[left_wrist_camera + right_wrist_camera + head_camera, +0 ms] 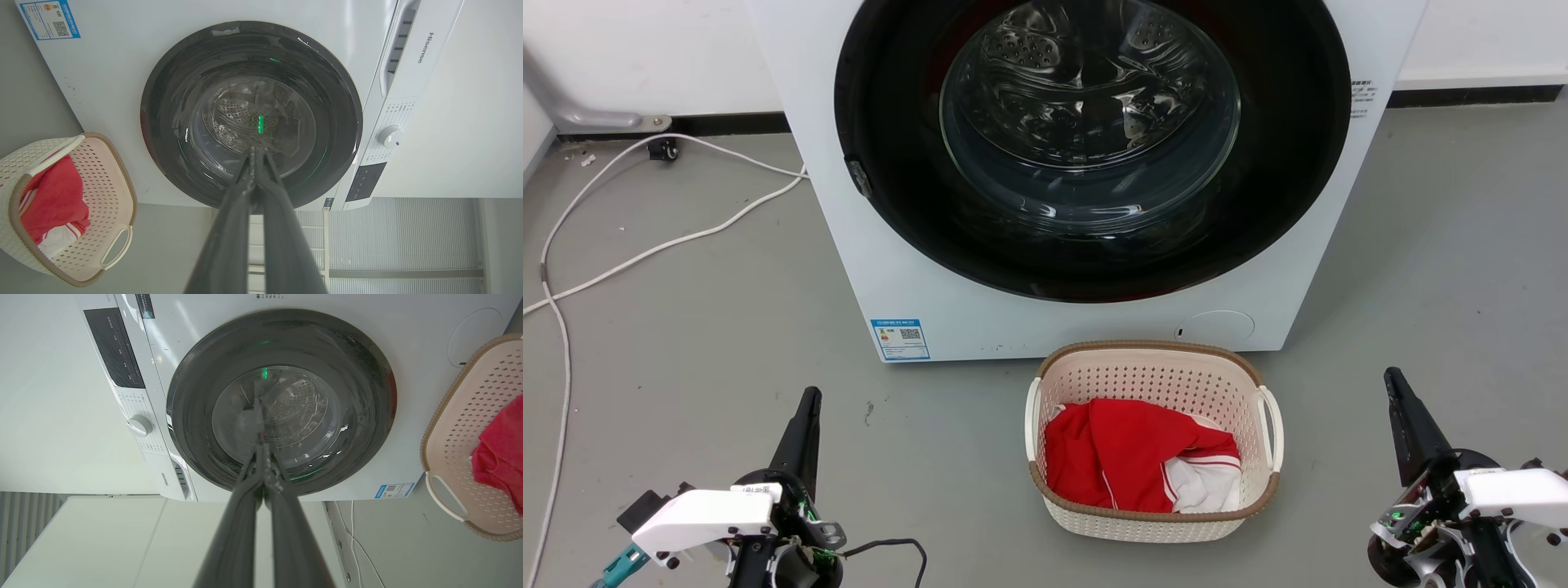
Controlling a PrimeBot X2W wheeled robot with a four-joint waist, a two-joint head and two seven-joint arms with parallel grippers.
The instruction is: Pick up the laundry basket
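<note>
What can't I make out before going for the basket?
Laundry basket bottom: head view, hidden under red garment.
Rest of basket: wrist views, cut off by picture edges.
Washing machine top: head view, cut off by top edge.
Blue sticker text: head view, too small.

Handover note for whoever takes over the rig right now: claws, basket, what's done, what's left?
Laundry basket: on the floor before the washing machine, red and white clothing inside.
Left claw: shut, empty, apart from the basket on its left.
Right claw: shut, empty, apart on its right.
Done: nothing gripped.
Left: probably open both claws, take the white handles, lift.
</note>
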